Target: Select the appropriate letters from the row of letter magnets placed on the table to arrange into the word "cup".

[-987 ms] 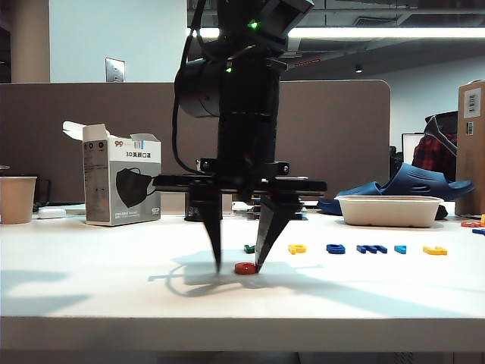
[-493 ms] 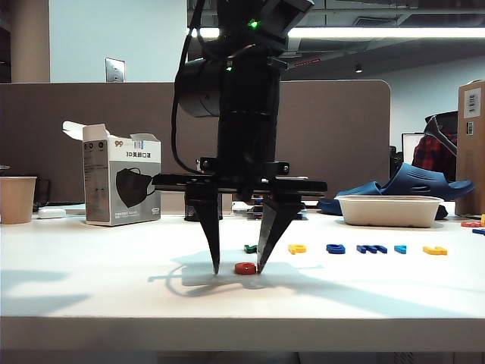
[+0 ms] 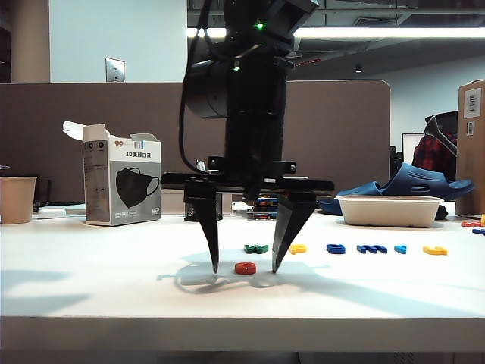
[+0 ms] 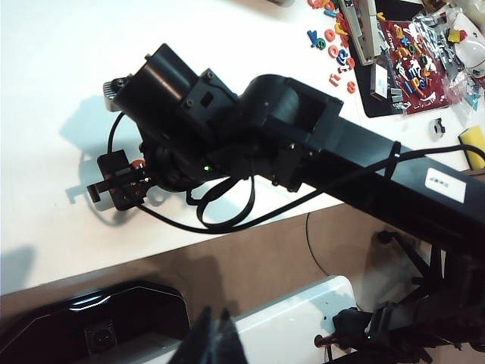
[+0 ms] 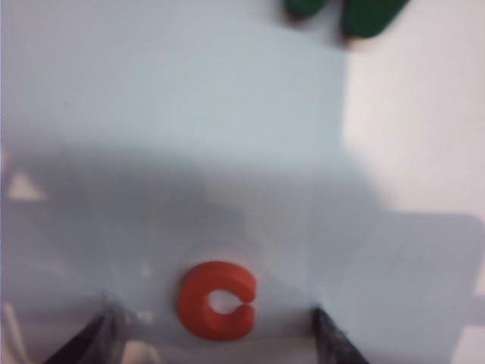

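— Right gripper (image 3: 244,267)?
— Pointing straight down near the table's (image 3: 91,288) front edge, jaws spread wide, tips just above the surface. Gripping nothing.
— Red "c" (image 3: 245,268)?
— Lying flat on the table between the two fingertips (image 3: 214,265), clear of both; seen the same way from the right wrist (image 5: 217,299).
— Rest of the row of letter magnets (image 3: 345,249)?
— Farther back from the front edge: green letter (image 3: 256,248) just behind the gripper, then yellow letter (image 3: 297,248), dark blue letters (image 3: 371,249), light blue letter (image 3: 400,249), and another yellow letter (image 3: 435,250) running toward the right edge.
— Left gripper (image 4: 214,341)?
— Only dark fingertips in the left wrist view, off the table's edge; hard to tell whether open or closed. Nothing seen between them.
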Action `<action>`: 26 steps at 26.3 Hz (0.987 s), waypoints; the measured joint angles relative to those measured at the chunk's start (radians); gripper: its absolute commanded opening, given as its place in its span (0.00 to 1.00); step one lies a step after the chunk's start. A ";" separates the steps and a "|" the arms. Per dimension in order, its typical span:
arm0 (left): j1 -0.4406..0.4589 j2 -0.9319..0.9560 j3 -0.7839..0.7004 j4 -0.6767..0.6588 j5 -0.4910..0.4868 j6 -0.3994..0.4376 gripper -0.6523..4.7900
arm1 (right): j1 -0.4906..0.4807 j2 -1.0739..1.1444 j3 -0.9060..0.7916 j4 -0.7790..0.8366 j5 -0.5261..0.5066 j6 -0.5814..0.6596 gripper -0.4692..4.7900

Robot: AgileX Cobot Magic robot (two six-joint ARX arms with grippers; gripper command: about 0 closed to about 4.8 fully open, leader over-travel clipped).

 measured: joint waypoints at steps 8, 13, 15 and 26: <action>0.000 0.000 0.000 0.000 0.000 0.000 0.11 | -0.017 0.005 0.091 -0.049 0.001 -0.018 0.74; 0.000 0.000 0.000 0.000 0.000 0.000 0.11 | -0.016 0.004 0.187 -0.092 0.006 -0.030 0.73; 0.000 0.000 0.000 0.000 0.000 0.000 0.11 | -0.017 0.004 0.258 -0.146 0.040 -0.042 0.73; 0.000 0.000 0.000 0.000 0.000 0.000 0.11 | -0.132 -0.004 0.495 -0.342 0.106 -0.135 0.73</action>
